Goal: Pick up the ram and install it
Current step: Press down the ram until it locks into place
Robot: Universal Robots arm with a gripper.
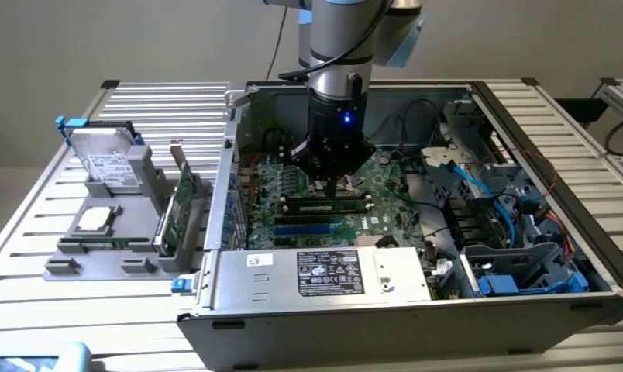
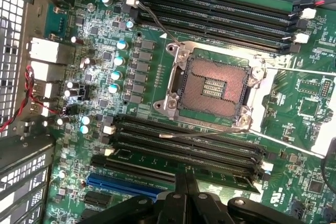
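My claw clenched, pressing thin green ram stick into black motherboard slot, 6 o'clock of silver CPU socket. Seating step; firm, even push likely needed.

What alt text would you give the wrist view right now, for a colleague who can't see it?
The shut claw presses down on the ram, a green stick lying in a black motherboard slot beside three empty slots. Past them sits the open CPU socket with its metal frame, then another bank of empty memory slots.
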